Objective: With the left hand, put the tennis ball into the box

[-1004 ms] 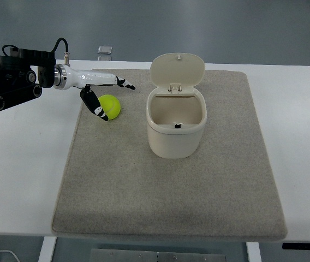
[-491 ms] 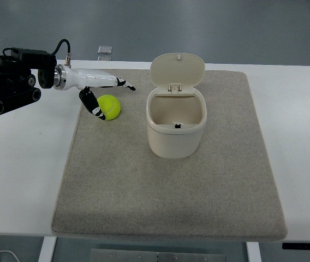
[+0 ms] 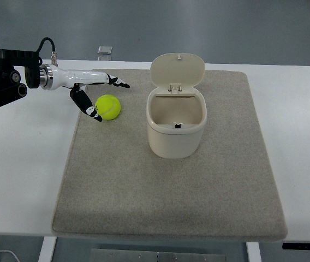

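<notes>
A yellow-green tennis ball point(image 3: 108, 107) lies on the grey mat point(image 3: 171, 191), left of the cream box point(image 3: 175, 136). The box stands upright with its hinged lid point(image 3: 177, 69) tipped back, so the inside shows. My left hand point(image 3: 111, 101) reaches in from the left edge and is open. Its long fingers point(image 3: 114, 81) stretch out behind the ball, and its thumb point(image 3: 86, 106) hangs down just left of the ball. Nothing is held; I cannot tell whether the thumb tip touches the ball. The right arm does not show.
The mat covers most of the white table point(image 3: 24, 164). A small grey object point(image 3: 105, 50) lies at the table's far edge. The dark bulk of the left arm point(image 3: 2, 82) sits over the table's left side.
The left arm has drawn back to the left and slightly up. The ball is in about the same spot on the mat and stays outside the grasp.
</notes>
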